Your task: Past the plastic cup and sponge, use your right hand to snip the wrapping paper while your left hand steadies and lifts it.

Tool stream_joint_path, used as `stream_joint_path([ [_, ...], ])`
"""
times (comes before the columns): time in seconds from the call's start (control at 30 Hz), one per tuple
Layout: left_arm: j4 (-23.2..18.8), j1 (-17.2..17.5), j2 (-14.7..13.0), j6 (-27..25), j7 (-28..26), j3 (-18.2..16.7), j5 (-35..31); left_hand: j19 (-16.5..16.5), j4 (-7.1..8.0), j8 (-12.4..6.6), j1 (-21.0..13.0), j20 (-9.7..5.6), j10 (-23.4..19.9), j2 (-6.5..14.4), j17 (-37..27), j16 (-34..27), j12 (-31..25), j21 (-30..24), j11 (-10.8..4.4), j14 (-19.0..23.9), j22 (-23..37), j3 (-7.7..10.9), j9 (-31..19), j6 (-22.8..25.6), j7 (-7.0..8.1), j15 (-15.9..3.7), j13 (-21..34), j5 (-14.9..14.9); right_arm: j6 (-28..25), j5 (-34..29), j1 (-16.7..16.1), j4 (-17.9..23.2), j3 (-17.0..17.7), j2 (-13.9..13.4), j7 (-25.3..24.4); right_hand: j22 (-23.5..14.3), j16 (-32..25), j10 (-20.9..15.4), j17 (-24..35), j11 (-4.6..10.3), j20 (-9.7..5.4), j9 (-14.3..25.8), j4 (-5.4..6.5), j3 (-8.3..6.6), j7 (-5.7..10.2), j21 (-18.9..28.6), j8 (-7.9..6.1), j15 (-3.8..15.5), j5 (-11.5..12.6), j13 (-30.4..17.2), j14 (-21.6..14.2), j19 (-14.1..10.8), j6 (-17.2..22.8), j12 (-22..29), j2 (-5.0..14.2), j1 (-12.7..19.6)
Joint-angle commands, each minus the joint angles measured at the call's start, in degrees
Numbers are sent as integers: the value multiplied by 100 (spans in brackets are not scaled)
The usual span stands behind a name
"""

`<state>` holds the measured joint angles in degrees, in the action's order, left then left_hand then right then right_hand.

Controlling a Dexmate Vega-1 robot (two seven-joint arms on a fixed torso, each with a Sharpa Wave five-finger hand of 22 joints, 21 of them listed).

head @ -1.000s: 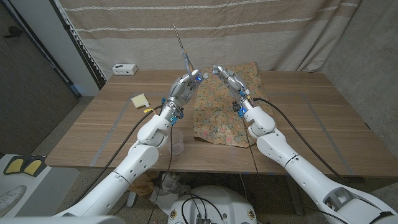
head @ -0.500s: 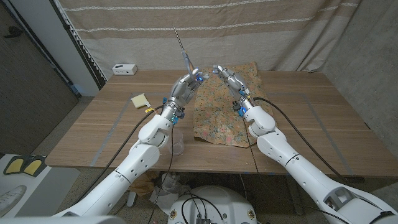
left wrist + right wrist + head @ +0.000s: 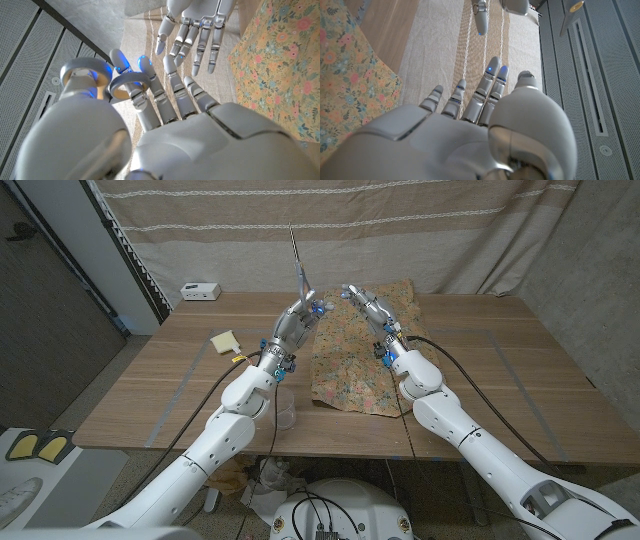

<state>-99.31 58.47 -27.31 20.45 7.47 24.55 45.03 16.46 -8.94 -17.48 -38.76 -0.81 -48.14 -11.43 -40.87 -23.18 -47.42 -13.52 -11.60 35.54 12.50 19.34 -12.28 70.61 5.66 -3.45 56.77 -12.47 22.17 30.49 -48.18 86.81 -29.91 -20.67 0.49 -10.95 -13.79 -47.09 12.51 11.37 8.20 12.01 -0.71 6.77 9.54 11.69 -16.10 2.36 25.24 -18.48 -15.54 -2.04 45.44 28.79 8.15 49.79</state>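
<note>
Wooden surface [image 3: 480,370]: left hand [image 3: 296,320] gripped upright scissors [image 3: 299,265], right hand [image 3: 366,305] open, empty over wrapping paper [image 3: 360,365]; scissors likely needed passing rightward

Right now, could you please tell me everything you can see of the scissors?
The scissors are held up by the left robot hand, above the table's far middle and left of the floral wrapping paper. Their slim metal blades look closed and point up and slightly away, against the curtain. In the left wrist view the grey ring handles sit on that hand's fingers. The blades touch neither the paper nor the right robot hand.
</note>
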Motion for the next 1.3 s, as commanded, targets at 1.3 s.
stream_joint_path([
  [1.3,74,-6,-197,-134,-373,-67,-444,-95,104,289,641,243,409,70,302,715,814,-19,-26,-391,28,-996,-89,-329,-374,-861,-1182,-342,-13,-117,74,-65,-56,102,-124,1,-39,-136,13,12,7,6,-76,5,27,39,14,903,4,3,-37,-48,93,-59,7,55],
])
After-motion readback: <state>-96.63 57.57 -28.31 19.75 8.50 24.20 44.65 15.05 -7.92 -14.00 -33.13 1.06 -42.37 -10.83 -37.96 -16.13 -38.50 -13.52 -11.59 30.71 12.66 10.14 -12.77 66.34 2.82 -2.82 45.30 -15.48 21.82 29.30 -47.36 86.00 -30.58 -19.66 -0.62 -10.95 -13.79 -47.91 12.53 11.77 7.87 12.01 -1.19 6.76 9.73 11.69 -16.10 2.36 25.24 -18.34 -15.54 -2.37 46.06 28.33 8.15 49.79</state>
